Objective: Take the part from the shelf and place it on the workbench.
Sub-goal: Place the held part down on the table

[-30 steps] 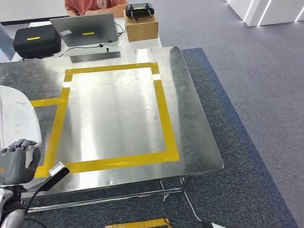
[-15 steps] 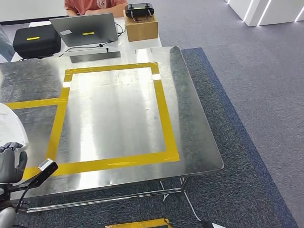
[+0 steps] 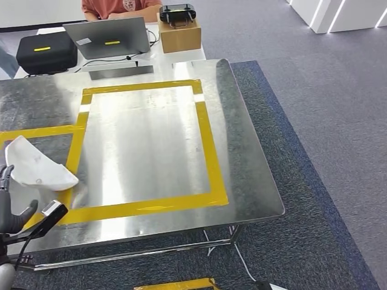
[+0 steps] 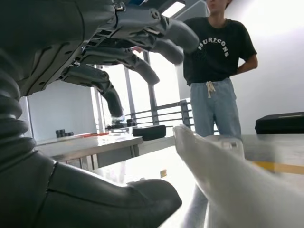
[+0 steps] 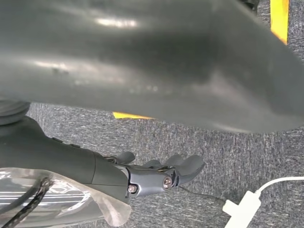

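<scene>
The white curved part (image 3: 37, 167) lies on the steel workbench (image 3: 150, 139) at its left side, across the yellow tape line (image 3: 207, 145). My left hand (image 3: 9, 204) hovers just in front of it at the bench's near left corner, fingers spread and thumb apart, holding nothing. In the left wrist view the part (image 4: 232, 185) sits just beyond the spread fingers (image 4: 143, 45) and the thumb (image 4: 118, 199). My right hand (image 5: 157, 173) hangs over the grey carpet with its fingers loosely extended and nothing in them.
A laptop (image 3: 109, 37), a black case (image 3: 47, 52) and a cardboard box (image 3: 179, 33) with a controller stand on the far table. One person (image 3: 121, 7) sits behind it. Another person (image 4: 215, 71) stands beyond the bench. A white cable (image 5: 272, 187) lies on the carpet.
The white part, earlier held up at the picture's left edge, now lies on the workbench. My left hand has let go of it and drawn back to the left.
</scene>
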You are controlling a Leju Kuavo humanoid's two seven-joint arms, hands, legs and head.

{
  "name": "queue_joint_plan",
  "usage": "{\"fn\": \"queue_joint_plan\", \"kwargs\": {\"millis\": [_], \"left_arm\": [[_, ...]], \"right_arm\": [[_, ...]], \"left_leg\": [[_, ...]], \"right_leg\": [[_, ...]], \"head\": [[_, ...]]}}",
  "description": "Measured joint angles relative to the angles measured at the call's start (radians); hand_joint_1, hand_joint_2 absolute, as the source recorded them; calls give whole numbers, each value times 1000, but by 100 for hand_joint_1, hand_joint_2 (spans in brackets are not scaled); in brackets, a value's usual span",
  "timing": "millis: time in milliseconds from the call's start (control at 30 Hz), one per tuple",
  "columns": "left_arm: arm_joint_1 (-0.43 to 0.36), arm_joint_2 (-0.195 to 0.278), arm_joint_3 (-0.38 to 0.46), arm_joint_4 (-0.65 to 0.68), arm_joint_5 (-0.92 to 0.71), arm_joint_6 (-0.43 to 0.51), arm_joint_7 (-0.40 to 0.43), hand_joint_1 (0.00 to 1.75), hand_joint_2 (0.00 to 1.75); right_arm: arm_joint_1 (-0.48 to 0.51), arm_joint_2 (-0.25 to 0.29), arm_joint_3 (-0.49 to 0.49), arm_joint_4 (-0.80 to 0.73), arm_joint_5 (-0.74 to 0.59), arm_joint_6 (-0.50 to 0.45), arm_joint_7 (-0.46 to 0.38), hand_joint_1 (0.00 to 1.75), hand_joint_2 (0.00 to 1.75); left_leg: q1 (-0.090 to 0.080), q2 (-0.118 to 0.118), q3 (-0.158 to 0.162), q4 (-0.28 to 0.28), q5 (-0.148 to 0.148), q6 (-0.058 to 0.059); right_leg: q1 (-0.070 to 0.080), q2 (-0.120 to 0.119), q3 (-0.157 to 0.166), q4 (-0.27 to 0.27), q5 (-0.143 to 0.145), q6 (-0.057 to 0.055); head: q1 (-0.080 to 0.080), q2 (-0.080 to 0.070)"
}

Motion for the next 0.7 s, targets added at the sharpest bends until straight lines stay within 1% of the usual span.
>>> {"fn": "queue_joint_plan", "kwargs": {"millis": [400,700], "left_arm": [[0,-1,3,0,1,4,-10,0,0],[-26,-18,-14,0,-12,38,-37,0,0]], "right_arm": [[0,0,0,0,4,2,1,0,0],[1,-1,-7,0,-1,8,1,0,0]], "left_leg": [[0,0,0,0,0,0],[0,0,0,0,0,0]], "right_leg": [[0,0,0,0,0,0],[0,0,0,0,0,0]], "head": [[0,0],[0,0]]}}
